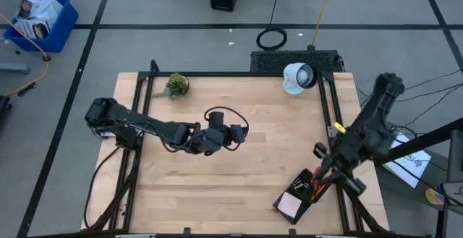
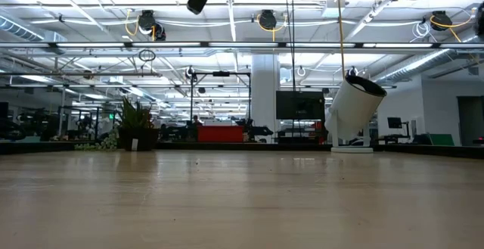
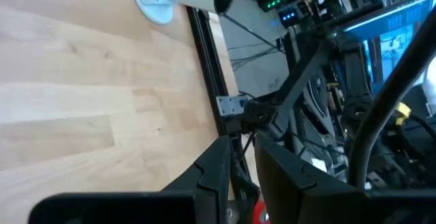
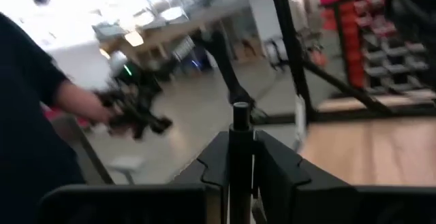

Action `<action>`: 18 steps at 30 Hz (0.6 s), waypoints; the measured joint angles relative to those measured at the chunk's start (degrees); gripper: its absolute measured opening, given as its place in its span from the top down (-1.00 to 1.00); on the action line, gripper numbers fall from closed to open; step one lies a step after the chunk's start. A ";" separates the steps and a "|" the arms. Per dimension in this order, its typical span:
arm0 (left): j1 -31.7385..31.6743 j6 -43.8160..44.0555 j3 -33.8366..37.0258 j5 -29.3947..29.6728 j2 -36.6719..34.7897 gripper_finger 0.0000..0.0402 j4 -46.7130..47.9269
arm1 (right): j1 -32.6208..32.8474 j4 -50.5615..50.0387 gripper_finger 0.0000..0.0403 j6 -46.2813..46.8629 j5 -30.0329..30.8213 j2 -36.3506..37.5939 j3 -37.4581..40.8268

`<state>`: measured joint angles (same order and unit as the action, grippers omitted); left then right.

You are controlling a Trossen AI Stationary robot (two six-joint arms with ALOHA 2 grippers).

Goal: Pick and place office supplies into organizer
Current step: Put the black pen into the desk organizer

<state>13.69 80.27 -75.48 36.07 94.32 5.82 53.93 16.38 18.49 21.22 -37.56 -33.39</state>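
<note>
The organizer (image 1: 298, 192), a black tray, sits on the table at its near right corner. It holds a pink sticky-note pad (image 1: 289, 205) and red and orange items (image 1: 319, 186). My right gripper (image 1: 319, 151) is up over the table's right edge, above the organizer, and is shut on a thin black pen (image 4: 240, 125). My left gripper (image 1: 237, 132) hangs high over the table's middle and points toward the right edge. In the left wrist view its fingers (image 3: 219, 173) stand a narrow gap apart with nothing between them. My right gripper pinches the black pen between its two fingers. The pen lies along the fingers, and its free end (image 4: 240, 109) sticks out past their tips. The pen is lifted clear of the table and the organizer.
A round white lamp (image 1: 297, 77) stands at the far right corner and a small green plant (image 1: 175, 85) at the far left. A black metal frame (image 1: 329, 108) runs along the table's edges. In the right wrist view a person's hand (image 4: 80, 103) shows in the room beyond.
</note>
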 joint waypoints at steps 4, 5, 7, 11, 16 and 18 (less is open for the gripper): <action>0.31 -0.24 0.00 0.18 0.00 0.63 0.02 | 9.47 -2.50 0.80 -1.27 12.75 -2.33 0.00; 0.31 -0.23 0.00 0.18 0.00 0.63 0.05 | 11.79 -2.62 0.80 -1.47 16.34 -2.92 0.00; 0.31 -0.17 0.00 0.14 0.00 0.63 0.07 | 16.00 -3.71 0.80 -1.47 23.09 -4.28 0.00; 0.31 -0.19 0.00 0.03 0.00 0.63 0.05 | 21.84 -4.61 0.80 -1.08 33.81 -7.46 0.03; 0.31 -0.28 0.00 -0.04 0.00 0.63 0.05 | 26.31 -10.30 0.79 7.09 41.38 -10.80 0.03; 0.31 -0.28 0.00 -0.04 0.00 0.63 0.05 | 27.32 -13.70 0.79 13.40 42.01 -11.92 0.03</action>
<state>14.00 79.99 -75.48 36.03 94.32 5.87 81.25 2.68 31.89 63.23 -49.48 -33.36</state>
